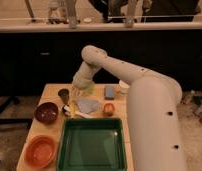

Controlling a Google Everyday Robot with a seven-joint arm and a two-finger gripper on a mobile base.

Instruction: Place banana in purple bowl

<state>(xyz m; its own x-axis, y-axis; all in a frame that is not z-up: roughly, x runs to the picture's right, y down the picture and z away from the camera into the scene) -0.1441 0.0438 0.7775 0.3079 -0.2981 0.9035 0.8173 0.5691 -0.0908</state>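
The purple bowl [46, 112] sits on the left side of the wooden table [49, 92], dark and glossy inside. A slender pale-yellow banana [72, 107] shows just right of the bowl, standing roughly upright right below my gripper. My gripper [77, 94] hangs from the white arm over the middle of the table's back half, directly above the banana and to the right of the purple bowl. Whether it touches the banana I cannot tell.
An orange bowl [40, 150] sits at the front left and a green tray [91, 144] at the front middle. A dark cup [63, 94], a grey-blue cloth [88, 105], an orange fruit [108, 109] and a blue block [109, 91] surround the gripper.
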